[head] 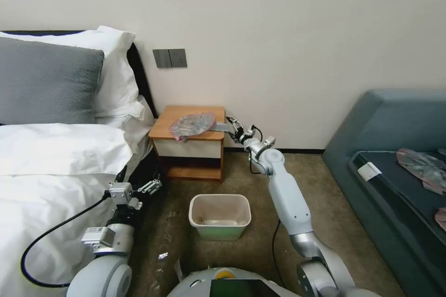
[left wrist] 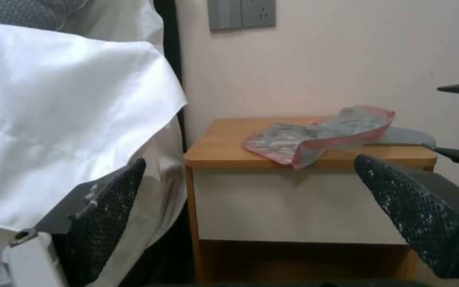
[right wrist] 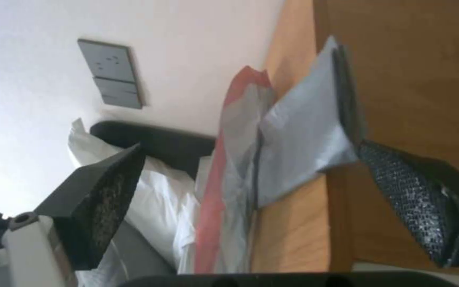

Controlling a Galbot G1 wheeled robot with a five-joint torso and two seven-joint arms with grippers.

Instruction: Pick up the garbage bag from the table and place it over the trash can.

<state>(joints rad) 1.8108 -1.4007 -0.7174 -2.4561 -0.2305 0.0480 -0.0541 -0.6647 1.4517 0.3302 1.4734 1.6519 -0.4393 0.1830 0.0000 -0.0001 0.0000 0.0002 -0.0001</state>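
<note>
The garbage bag (head: 191, 124), crinkly grey with a pink-red rim, lies on the wooden top of the table (head: 167, 129). A flat grey flap (head: 221, 126) of it juts over the table's right edge. My right gripper (head: 234, 128) is open at that edge. In the right wrist view the bag (right wrist: 235, 159) lies between the spread fingers (right wrist: 107, 199), and the flap (right wrist: 304, 139) rests against one of them. The trash can (head: 219, 216) stands on the floor in front of the table. My left gripper (head: 151, 187) hangs open low beside the bed, facing the table (left wrist: 224, 147) and the bag (left wrist: 320, 133).
The bed (head: 55, 158) with white sheets and pillows is close on the left. A blue-grey sofa (head: 381, 158) on the right carries flat grey-pink plastic pieces (head: 423, 167). A wall switch plate (head: 169, 58) sits above the table. Carpet lies open around the trash can.
</note>
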